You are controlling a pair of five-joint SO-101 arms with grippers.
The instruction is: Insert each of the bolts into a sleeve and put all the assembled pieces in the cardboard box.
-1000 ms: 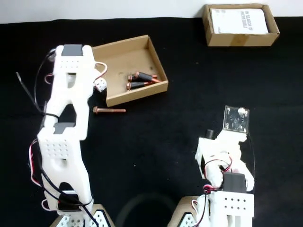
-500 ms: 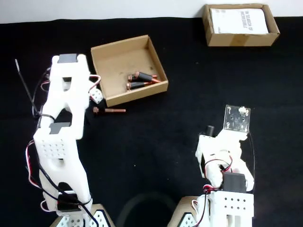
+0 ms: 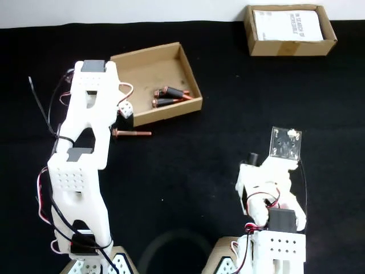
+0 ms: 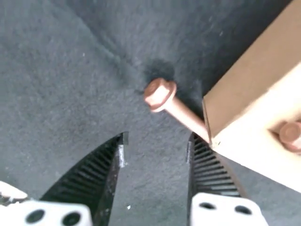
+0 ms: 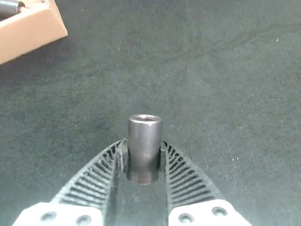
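Note:
A copper bolt [image 3: 132, 133] lies on the black table just in front of the cardboard box [image 3: 137, 71]. The left wrist view has the bolt [image 4: 165, 98] with its hex head away from my left gripper [image 4: 156, 149], which is open and hangs a little short of it, beside the box corner [image 4: 244, 108]. Three assembled bolt-and-sleeve pieces [image 3: 169, 97] rest in the box. My right gripper [image 5: 143, 155] is shut on a dark metal sleeve [image 5: 144, 147], held upright with its hole up; in the high view the sleeve [image 3: 252, 157] is at the lower right.
A second cardboard box [image 3: 290, 29] holding a printed sheet stands at the back right. The white wall edge runs along the table's far side. Black cloth lies bare between the two arms.
The left arm shifted slightly left and back, then returned to the right, and its gripper now hangs over the bolt's head end. The right arm kept still with the sleeve.

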